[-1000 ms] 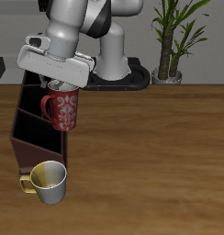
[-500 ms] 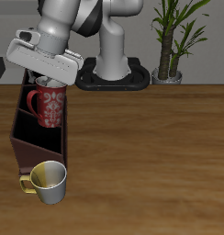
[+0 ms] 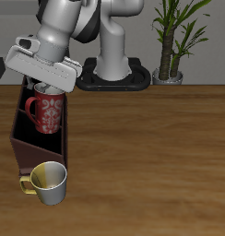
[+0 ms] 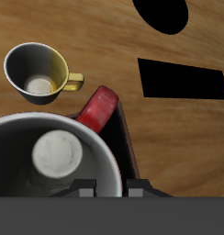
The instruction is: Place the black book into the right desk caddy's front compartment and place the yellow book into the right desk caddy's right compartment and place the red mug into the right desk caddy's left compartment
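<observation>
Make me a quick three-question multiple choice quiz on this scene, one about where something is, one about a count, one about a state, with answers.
1. Where is the red mug?
A. Held above the right desk caddy
B. On the table beside the plant
C. Inside the yellow mug

2. How many mugs are in view?
A. One
B. Two
C. Four

3. What state is the yellow mug in?
A. Tipped on its side
B. Upside down
C. Upright and empty

Answers:
1 A, the exterior view shows the red mug hanging under the gripper, over the caddy's open top.
2 B, there is one red mug and one yellow mug, seen in both views.
3 C, its open mouth faces up and the wrist view shows a bare bottom inside.
</observation>
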Robot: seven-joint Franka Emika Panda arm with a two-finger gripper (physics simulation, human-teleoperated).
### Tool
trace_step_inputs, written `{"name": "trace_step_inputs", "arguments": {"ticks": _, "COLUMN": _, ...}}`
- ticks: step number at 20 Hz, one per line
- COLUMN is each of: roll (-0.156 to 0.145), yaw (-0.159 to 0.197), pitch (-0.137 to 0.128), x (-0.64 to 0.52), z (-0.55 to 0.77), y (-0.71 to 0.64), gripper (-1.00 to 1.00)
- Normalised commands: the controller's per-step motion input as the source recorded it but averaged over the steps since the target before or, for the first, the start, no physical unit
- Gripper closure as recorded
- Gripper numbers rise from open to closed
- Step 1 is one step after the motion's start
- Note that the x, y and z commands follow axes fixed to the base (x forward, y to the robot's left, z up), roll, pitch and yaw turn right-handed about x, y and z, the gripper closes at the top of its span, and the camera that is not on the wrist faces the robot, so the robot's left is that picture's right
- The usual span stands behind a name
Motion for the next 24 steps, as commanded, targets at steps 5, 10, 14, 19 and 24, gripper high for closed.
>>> {"name": "trace_step_inputs", "arguments": {"ticks": 5, "roll": 0.009, "yaw": 0.013, "pitch": 0.012, "x": 0.01, "z": -0.13, "y": 0.03, "gripper": 1.00}}
{"name": "trace_step_inputs", "arguments": {"ticks": 10, "roll": -0.013, "yaw": -0.004, "pitch": 0.002, "x": -0.01, "z": -0.02, "y": -0.07, "gripper": 1.00}}
{"name": "trace_step_inputs", "arguments": {"ticks": 14, "roll": -0.013, "yaw": 0.006, "pitch": 0.005, "x": 0.03, "z": -0.05, "y": -0.04, "gripper": 1.00}}
{"name": "trace_step_inputs", "arguments": {"ticks": 19, "roll": 0.005, "yaw": 0.023, "pitch": 0.031, "x": 0.10, "z": -0.24, "y": 0.03, "gripper": 1.00}}
{"name": "trace_step_inputs", "arguments": {"ticks": 24, "roll": 0.002, "yaw": -0.008, "pitch": 0.025, "x": 0.01, "z": -0.19, "y": 0.00, "gripper": 1.00}}
